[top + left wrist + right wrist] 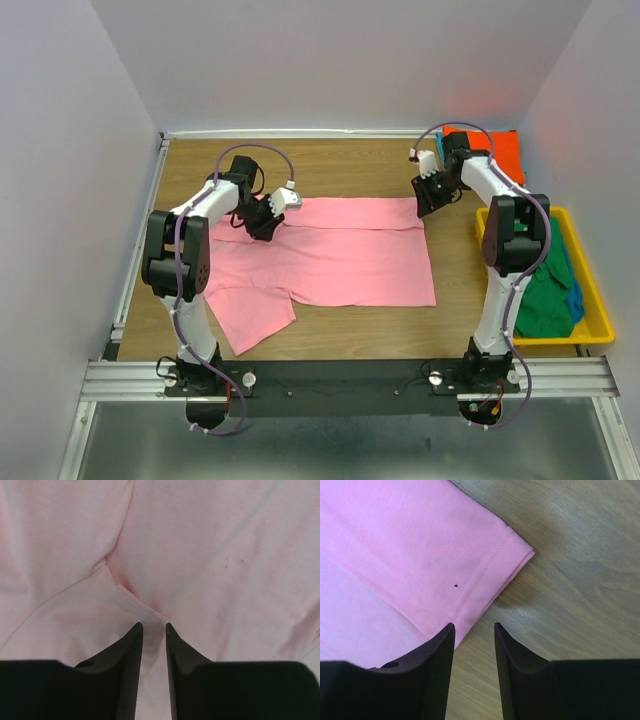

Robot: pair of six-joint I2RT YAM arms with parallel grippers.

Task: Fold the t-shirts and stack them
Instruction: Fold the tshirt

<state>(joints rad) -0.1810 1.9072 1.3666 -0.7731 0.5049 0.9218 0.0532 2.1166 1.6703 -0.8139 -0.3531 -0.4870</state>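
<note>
A pink t-shirt lies spread on the wooden table, its top part folded over and one sleeve reaching toward the near left. My left gripper hovers low over the shirt's far left edge. In the left wrist view the pink t-shirt fills the frame, and a raised crease runs to my left gripper, whose jaws stand narrowly apart. My right gripper is at the shirt's far right corner. In the right wrist view the gripper is open above bare wood, just beside the hemmed edge of the pink t-shirt.
An orange t-shirt lies folded at the far right corner. A yellow bin on the right holds a green t-shirt and a blue one. White walls close in the table on three sides.
</note>
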